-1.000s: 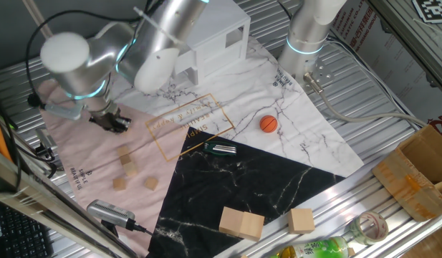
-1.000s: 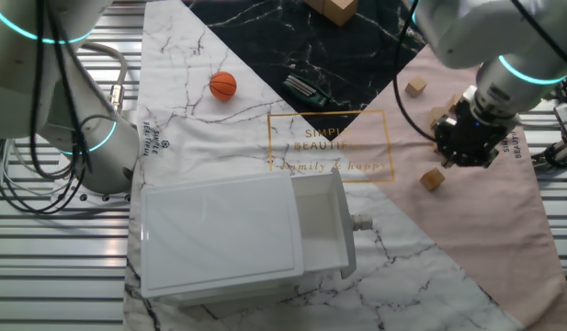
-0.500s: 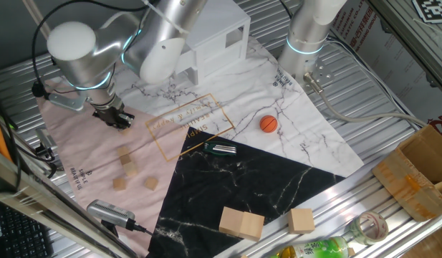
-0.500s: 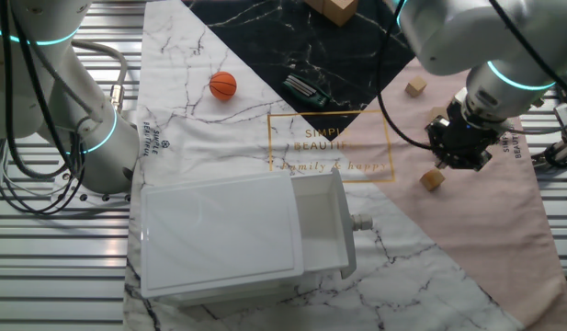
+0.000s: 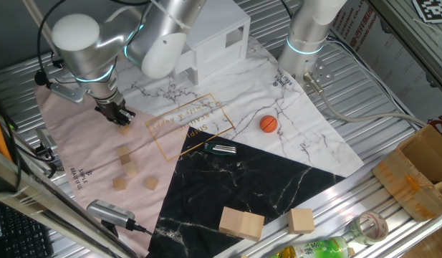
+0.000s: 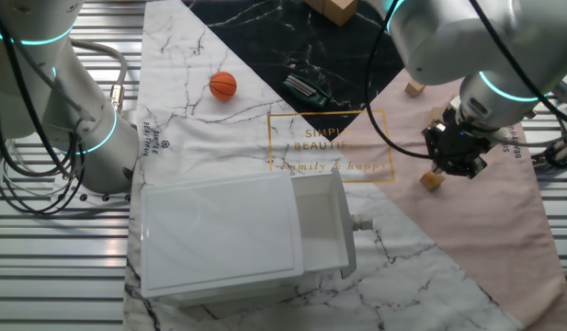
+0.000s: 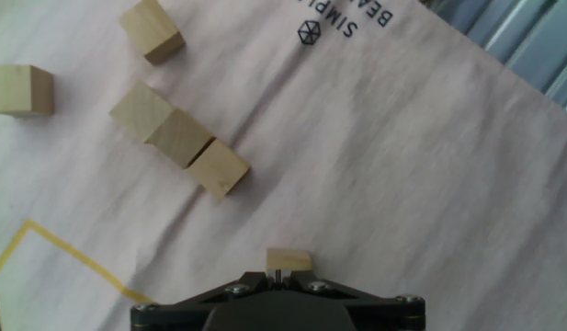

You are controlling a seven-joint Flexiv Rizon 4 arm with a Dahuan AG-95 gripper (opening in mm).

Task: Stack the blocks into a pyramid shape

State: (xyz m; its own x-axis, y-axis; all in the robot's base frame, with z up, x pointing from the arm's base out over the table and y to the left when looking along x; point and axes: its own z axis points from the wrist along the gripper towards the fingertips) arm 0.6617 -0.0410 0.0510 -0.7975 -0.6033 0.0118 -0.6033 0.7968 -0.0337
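Observation:
Several small tan blocks lie on the pink cloth. In the hand view three of them form a touching row [image 7: 179, 138], with two loose ones [image 7: 153, 30] [image 7: 19, 89] further off. A single block [image 7: 289, 260] lies apart, right in front of my gripper [image 7: 278, 274]. The jaws look shut, with nothing between them. In one fixed view the gripper [image 5: 122, 118] hangs low over that single block [image 5: 125, 130], and the other blocks [image 5: 127, 169] lie nearer the front. From the other side, the single block [image 6: 433, 179] rests on the cloth just below the gripper [image 6: 450, 164].
An orange ball [image 5: 268, 123] and a black-green tool [image 5: 221, 149] lie mid-table. A white drawer unit [image 6: 237, 234] stands open at the marble end. Two larger pale wooden blocks [image 5: 241, 223] [image 5: 301, 220] sit on the black mat. A grey device [image 5: 109, 212] lies at the cloth's front edge.
The arm has moved the gripper only a little, and it is just above the single block. None of the blocks has moved.

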